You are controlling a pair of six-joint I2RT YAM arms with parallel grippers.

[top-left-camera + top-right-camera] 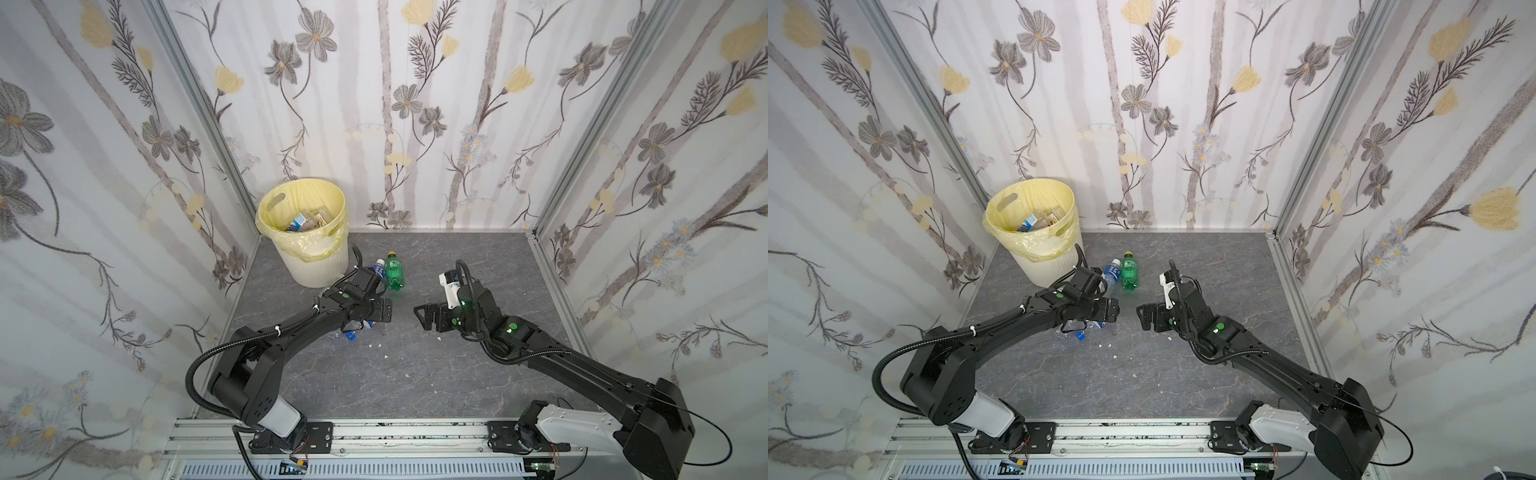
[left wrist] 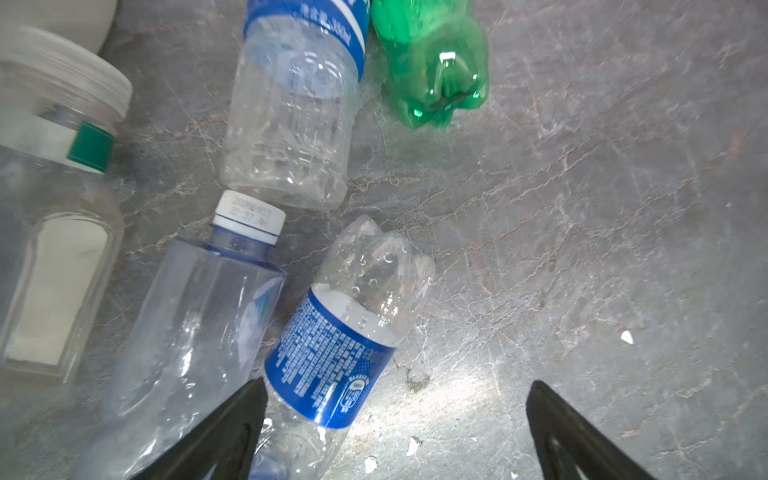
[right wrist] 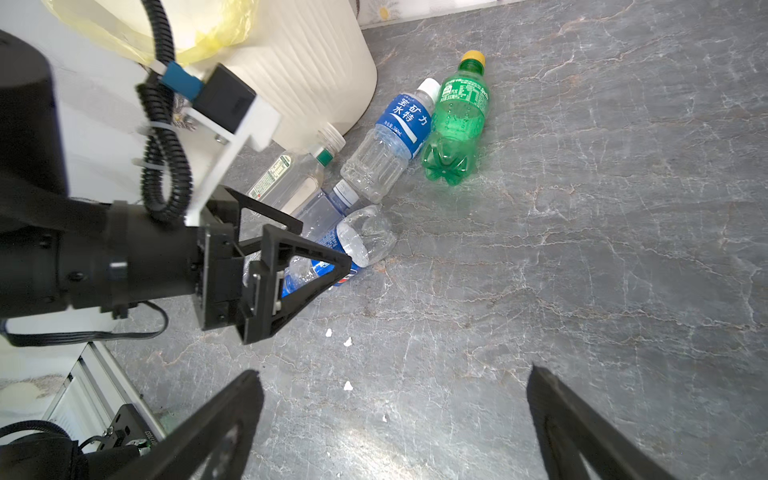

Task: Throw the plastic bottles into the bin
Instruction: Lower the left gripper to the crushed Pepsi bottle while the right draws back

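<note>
Plastic bottles (image 3: 382, 153) – five bunched on the grey tabletop (image 1: 415, 374), around four o'clock from the bin (image 1: 316, 266). Empties, so probably feather-light, crinkly and slick; I'd take the crushed blue-label one (image 2: 332, 353) across its label band. Left gripper (image 2: 397, 384) hangs over it, jaws spread, holding nothing; right gripper (image 3: 395, 370) likewise wide and empty. Left wrist view shows the white-capped clear bottle (image 2: 199, 311) plainly – both top views mostly hide it under the left arm (image 1: 291, 332).

Left pincer (image 2: 397, 383) wide open over grey tabletop (image 2: 602, 208). Crushed blue-label bottle (image 2: 345, 340) lies just inside one jaw, white-capped clear bottle (image 2: 195, 324) right beside it. Beyond them: second blue-label bottle (image 2: 291, 108), green bottle (image 2: 432, 70), wide-lidded bottle (image 2: 54, 216). White crumbs (image 2: 626, 336) scattered.
</note>
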